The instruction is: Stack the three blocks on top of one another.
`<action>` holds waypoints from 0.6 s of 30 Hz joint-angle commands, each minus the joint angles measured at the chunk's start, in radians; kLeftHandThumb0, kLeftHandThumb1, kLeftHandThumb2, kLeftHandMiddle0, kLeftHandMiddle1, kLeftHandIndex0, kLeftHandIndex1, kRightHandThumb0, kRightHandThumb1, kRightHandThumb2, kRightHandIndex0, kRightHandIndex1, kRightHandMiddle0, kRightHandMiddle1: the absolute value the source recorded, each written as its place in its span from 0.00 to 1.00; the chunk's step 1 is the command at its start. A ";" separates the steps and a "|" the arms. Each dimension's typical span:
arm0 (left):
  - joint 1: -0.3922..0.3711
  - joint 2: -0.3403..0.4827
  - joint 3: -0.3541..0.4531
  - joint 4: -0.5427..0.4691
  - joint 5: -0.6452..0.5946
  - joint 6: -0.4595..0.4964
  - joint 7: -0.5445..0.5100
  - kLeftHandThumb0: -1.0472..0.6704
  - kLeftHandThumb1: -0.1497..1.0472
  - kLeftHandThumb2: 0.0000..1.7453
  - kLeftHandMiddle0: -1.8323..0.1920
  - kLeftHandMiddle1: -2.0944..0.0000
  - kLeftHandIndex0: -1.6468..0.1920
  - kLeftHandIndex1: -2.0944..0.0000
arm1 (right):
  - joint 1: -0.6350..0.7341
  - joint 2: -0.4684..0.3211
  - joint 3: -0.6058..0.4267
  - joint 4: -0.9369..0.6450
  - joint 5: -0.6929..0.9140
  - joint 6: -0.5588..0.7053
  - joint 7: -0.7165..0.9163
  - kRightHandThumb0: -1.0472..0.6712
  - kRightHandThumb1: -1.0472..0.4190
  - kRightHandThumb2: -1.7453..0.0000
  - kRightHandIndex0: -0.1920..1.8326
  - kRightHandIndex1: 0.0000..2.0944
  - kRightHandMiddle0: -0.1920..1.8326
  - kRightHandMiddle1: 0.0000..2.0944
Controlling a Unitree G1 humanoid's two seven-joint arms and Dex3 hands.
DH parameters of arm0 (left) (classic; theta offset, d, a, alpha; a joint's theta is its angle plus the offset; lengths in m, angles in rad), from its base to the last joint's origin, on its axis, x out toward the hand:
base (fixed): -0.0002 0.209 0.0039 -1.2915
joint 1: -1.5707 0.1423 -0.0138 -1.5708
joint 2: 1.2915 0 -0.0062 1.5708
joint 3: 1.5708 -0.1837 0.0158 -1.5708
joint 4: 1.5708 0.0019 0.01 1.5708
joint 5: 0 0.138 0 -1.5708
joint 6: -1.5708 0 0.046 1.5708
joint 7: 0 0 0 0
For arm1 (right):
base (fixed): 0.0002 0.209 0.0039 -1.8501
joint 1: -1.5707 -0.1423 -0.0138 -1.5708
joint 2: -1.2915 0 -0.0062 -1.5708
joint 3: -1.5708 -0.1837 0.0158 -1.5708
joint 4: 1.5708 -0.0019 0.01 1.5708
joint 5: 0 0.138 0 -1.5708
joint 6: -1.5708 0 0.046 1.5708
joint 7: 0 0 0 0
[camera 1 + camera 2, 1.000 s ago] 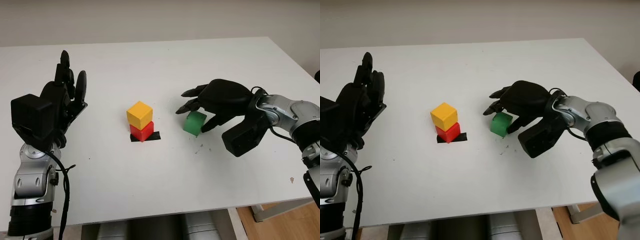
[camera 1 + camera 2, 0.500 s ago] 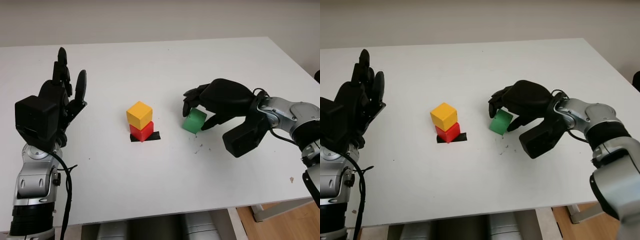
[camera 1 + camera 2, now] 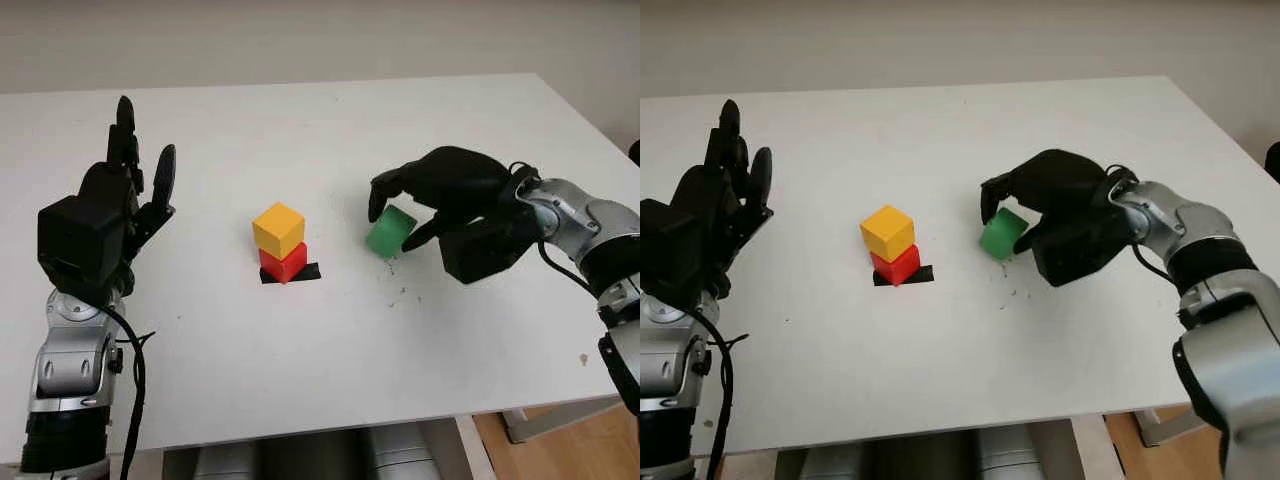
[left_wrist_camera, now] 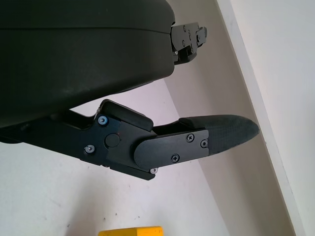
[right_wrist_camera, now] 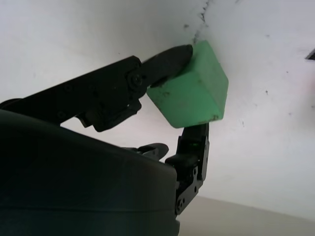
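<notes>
A yellow block (image 3: 279, 228) sits on a red block (image 3: 284, 264) at the middle of the white table (image 3: 300, 380). To their right, my right hand (image 3: 393, 222) is shut on the green block (image 3: 390, 231), with fingers on its far side and the thumb on its near side. The green block (image 5: 189, 96) is tilted, with its lower edge at or just above the tabletop. My left hand (image 3: 130, 190) is open and held upright above the table's left side, well clear of the stack. The left wrist view catches the yellow block's top edge (image 4: 130, 231).
A black tape mark (image 3: 310, 272) lies under the red block. Small dark specks (image 3: 400, 290) dot the table in front of the green block. The table's right edge (image 3: 600, 120) and front edge are close to my right arm.
My right hand's fingers closed around the green block and tipped it up from where it lay flat. The wrist drew back slightly. The left hand barely moved.
</notes>
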State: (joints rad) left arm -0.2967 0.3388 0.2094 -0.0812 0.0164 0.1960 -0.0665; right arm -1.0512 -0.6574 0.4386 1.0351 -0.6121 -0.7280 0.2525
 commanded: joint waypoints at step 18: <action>-0.007 0.001 -0.025 0.010 0.039 0.020 0.005 0.13 1.00 0.37 1.00 1.00 0.99 0.99 | -0.305 0.045 -0.036 -0.066 0.062 0.074 0.315 0.40 0.09 0.97 0.27 0.03 0.33 0.61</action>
State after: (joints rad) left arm -0.2967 0.3405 0.1813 -0.0800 0.0550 0.2236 -0.0658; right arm -1.2980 -0.6301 0.4043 0.9782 -0.5580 -0.6631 0.5521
